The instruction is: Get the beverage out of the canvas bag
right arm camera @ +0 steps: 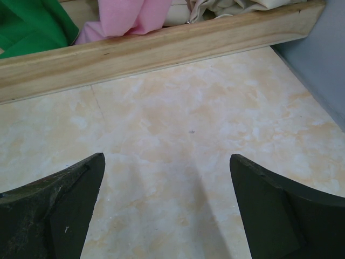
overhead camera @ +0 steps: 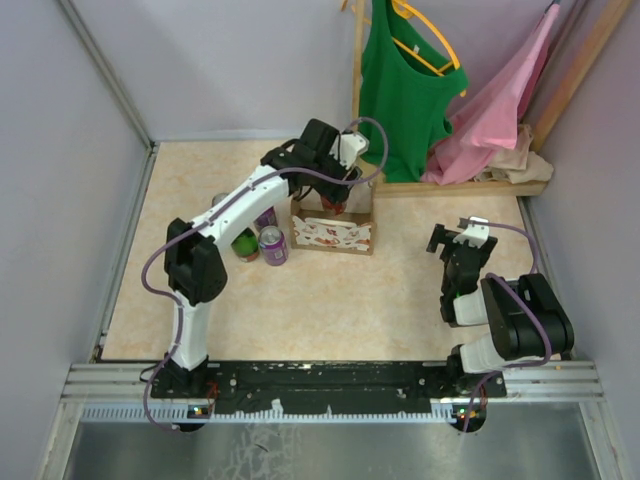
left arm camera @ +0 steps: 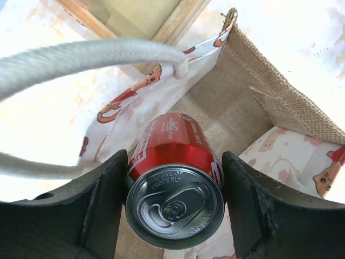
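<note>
Top view: left pincer (overhead camera: 335,200) is down in the mouth of the canvas bag (overhead camera: 335,237), which sits right beneath it; right pincer (overhead camera: 455,240) is off to the side, well apart
Left wrist: fingers (left arm camera: 102,210) pressed on both sides of the red can (left arm camera: 175,186), so it's gripped, with bag walls all round it
Right wrist: jaws wide apart, nothing between them, just bare table (right arm camera: 178,124) ahead
Progress: grab looks done, can's not out yet, lifting it clear is what's left
</note>
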{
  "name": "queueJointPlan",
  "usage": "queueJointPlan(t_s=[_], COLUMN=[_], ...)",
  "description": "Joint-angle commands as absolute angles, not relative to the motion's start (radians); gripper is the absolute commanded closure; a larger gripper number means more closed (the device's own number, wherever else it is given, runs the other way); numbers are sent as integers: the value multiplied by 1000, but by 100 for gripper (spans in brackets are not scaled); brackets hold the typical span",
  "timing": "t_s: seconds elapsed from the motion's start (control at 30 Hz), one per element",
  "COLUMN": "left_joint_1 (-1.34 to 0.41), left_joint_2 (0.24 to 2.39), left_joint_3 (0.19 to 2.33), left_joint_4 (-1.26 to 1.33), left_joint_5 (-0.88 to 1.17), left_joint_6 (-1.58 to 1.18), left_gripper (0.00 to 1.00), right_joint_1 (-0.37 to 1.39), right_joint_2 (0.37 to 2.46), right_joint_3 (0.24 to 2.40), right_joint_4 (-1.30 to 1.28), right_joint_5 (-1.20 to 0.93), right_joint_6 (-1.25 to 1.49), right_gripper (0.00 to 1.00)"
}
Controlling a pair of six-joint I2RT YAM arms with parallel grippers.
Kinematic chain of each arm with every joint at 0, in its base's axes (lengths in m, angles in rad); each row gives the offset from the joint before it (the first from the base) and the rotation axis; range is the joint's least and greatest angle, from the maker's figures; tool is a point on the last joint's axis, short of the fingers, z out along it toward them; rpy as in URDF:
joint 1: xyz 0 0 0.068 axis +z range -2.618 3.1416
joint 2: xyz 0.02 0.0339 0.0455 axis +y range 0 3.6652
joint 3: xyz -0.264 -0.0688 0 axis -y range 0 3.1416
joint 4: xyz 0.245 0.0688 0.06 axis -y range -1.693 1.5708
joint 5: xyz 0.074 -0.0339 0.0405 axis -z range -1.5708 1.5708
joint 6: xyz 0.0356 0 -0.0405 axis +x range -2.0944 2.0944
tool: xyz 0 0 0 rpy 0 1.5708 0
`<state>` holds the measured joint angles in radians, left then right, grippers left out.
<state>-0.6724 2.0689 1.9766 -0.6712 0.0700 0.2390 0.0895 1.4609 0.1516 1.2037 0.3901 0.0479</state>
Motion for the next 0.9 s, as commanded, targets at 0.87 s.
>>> queueJointPlan(t_s=[0.87], left_joint_1=[-538], left_joint_2=[1803], left_joint_3=[2062], left_joint_4=[-681], left_joint_5=[-103], left_joint_6=[309], left_gripper=[100], right_joint_1=[84], right_joint_2=[1453], right_joint_3=[172], right_joint_4=[1246], right_joint_5=[395], right_joint_6=[47], right_gripper=[1])
